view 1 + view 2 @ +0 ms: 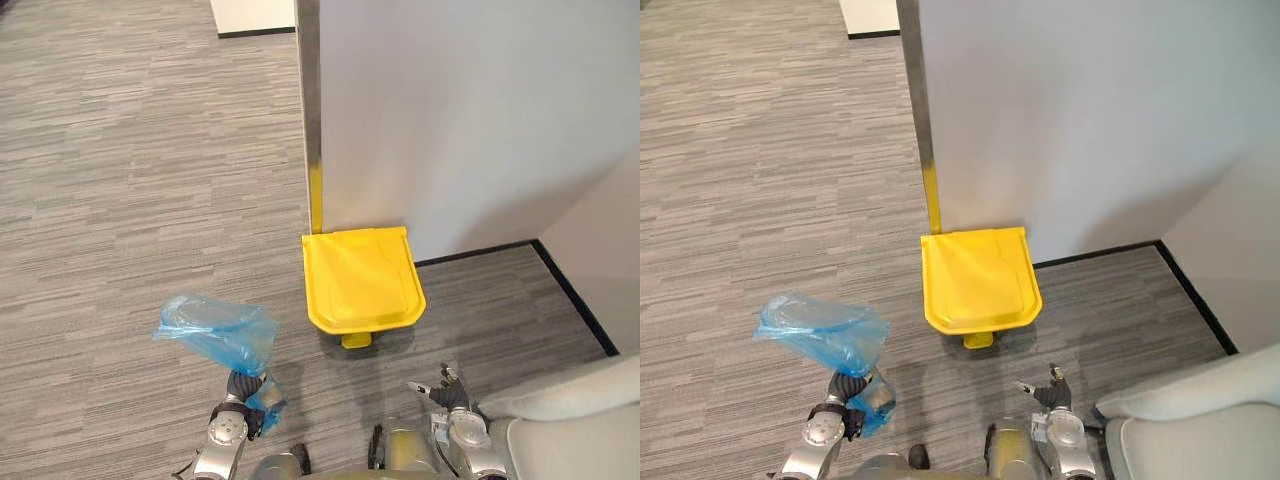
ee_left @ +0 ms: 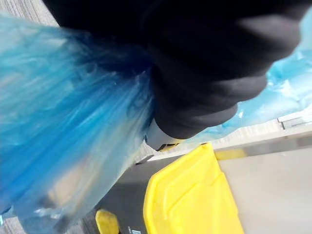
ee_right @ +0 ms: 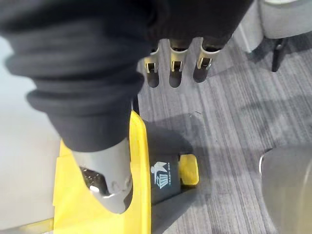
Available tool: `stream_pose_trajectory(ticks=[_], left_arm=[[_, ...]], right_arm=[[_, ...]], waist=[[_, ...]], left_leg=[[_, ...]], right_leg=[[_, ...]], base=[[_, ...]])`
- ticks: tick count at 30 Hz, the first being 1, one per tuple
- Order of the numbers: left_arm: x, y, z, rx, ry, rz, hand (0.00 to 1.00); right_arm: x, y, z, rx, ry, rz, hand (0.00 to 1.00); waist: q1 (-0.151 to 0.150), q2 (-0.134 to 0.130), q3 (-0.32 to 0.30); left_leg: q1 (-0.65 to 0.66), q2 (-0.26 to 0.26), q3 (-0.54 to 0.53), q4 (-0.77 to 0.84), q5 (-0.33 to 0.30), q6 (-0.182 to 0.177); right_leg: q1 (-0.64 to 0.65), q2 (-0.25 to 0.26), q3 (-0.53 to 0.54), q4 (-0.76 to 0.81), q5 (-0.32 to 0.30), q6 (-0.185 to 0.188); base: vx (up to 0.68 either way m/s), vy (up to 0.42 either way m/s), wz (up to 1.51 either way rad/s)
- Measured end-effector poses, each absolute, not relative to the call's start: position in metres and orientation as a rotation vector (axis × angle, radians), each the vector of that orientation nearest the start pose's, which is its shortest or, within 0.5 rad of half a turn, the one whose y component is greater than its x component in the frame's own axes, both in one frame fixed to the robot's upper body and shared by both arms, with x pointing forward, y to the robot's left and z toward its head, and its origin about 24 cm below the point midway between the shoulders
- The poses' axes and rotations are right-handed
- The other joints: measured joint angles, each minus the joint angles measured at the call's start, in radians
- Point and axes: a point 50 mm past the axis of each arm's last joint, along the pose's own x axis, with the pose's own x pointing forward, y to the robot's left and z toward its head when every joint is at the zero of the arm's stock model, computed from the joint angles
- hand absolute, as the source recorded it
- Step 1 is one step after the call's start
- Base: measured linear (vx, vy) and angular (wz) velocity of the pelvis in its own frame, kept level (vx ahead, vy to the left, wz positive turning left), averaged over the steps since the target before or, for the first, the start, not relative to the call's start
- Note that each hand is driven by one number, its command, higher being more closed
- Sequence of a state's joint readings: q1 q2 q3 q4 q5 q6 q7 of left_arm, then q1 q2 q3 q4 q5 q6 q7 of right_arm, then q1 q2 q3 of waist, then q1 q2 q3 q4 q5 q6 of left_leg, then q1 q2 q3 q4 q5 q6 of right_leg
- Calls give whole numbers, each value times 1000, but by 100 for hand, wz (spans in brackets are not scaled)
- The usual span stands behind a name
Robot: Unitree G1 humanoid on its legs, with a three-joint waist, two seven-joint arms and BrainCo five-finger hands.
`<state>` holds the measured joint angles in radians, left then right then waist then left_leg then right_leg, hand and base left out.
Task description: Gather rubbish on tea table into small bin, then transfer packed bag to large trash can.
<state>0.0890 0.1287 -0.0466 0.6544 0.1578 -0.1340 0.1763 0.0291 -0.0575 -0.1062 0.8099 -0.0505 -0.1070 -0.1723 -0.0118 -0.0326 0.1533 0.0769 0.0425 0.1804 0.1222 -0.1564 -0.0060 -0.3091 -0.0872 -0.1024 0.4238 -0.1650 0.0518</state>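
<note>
The left hand (image 1: 243,390) is closed round the gathered neck of the blue bag (image 1: 215,328). The bulk of the bag bulges beyond the hand and the part with rubbish in it hangs on its near side. Gripping at the neck probably keeps the rubbish contained and leaves the bag ready to drop on release. The right hand (image 1: 447,392) hangs to the right of the left hand, fingers (image 3: 170,68) relaxed, holding nothing. Ahead of both hands, roughly between them, stands the large trash can (image 1: 362,280) with its yellow lid closed and its foot pedal (image 1: 356,340) facing the robot. The lid must be raised before transfer. The can backs against a grey wall panel (image 1: 470,120). The floor is grey striped carpet (image 1: 130,180). A pale seat (image 1: 580,425) lies just right of the right hand
</note>
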Motion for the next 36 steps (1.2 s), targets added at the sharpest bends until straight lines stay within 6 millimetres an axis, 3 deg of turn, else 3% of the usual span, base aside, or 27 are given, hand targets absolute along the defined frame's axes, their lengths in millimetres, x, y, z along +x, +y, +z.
stream_pose_trajectory(ticks=[1, 2, 4, 6, 8, 10, 11, 14, 15, 17, 21, 25, 27, 36], left_arm=[[176, 194, -100, 336, 587, 106, 100], [175, 187, -106, 315, 620, 100, 100], [176, 181, -107, 291, 619, 103, 100], [178, 177, -107, 282, 619, 97, 100], [178, 176, -107, 276, 615, 98, 100], [175, 173, -107, 258, 619, 104, 100], [175, 171, -108, 254, 619, 103, 100], [178, 168, -106, 244, 607, 100, 100], [180, 167, -105, 242, 602, 98, 100], [183, 169, -103, 252, 592, 98, 100], [177, 175, -106, 267, 612, 102, 100], [174, 187, -108, 309, 630, 107, 100], [169, 190, -112, 318, 655, 106, 100], [154, 192, -122, 320, 718, 107, 100]], right_arm=[[165, -197, -120, -125, 732, -271, 0], [164, -206, -122, -150, 750, -281, 0], [167, -211, -120, -150, 741, -297, 0], [159, -214, -123, -137, 760, -325, 0], [150, -214, -126, -137, 785, -328, 0], [142, -215, -128, -131, 797, -337, 0], [142, -215, -128, -129, 796, -339, 0], [147, -218, -123, -113, 764, -359, 0], [149, -220, -123, -109, 759, -368, 0], [148, -216, -124, -79, 763, -380, 0], [147, -215, -125, -68, 773, -383, 0], [143, -213, -130, -66, 806, -380, 0], [141, -215, -132, -69, 816, -381, 0], [144, -221, -131, -91, 819, -382, 0]], waist=[[-1, -21, -2], [0, 13, -1], [-2, 40, -2], [-8, 43, 2], [-8, 43, 3], [1, 43, 2], [6, 44, 1], [17, 53, -3], [19, 60, -6], [25, 43, -11], [27, 41, -12], [25, 40, -17], [25, 42, -18], [24, 37, -22]], left_leg=[[11, -16, -13, 1, -13, -21], [21, 13, -34, 0, -31, -38], [23, 49, -43, 7, -42, -56], [21, 74, -54, 50, -46, -64], [-19, 108, -61, 208, -67, -98], [-140, 165, -50, 504, -65, -123], [-157, 176, -33, 530, -66, -122], [-207, 181, 12, 386, -66, -97], [-204, 172, 12, 254, -15, -83], [-169, 141, 14, 183, -2, -71], [-131, 96, 21, 138, 13, -53], [-76, 63, 41, 12, 70, -51], [-69, 60, 43, -33, 95, -52], [-40, 53, 52, -88, 98, -52]], right_leg=[[1, -5, 19, -56, 125, -29], [10, 18, 14, -28, 112, -47], [27, 46, -13, -52, 80, -62], [64, 59, -43, -64, 56, -75], [135, 71, -68, -103, 38, -81], [221, 80, -90, -159, 34, -90], [233, 81, -91, -167, 36, -91], [247, 76, -87, -179, 39, -86], [247, 80, -86, -181, 39, -71], [250, 67, -76, -210, 48, -47], [293, 40, -58, -271, 71, -20], [297, 33, -36, -311, 93, -16], [285, 39, -29, -327, 109, -21], [286, 51, 20, -379, 157, -16]], base=[[339, -189, 24], [281, -161, 8], [283, -160, 10], [223, -148, 37], [199, -153, 41], [170, -85, 19], [146, 5, 1], [145, 74, -5], [108, 112, -2], [123, 115, 10], [71, 107, 0], [2, 36, -11], [-38, -26, -12], [-50, 5, -17]])
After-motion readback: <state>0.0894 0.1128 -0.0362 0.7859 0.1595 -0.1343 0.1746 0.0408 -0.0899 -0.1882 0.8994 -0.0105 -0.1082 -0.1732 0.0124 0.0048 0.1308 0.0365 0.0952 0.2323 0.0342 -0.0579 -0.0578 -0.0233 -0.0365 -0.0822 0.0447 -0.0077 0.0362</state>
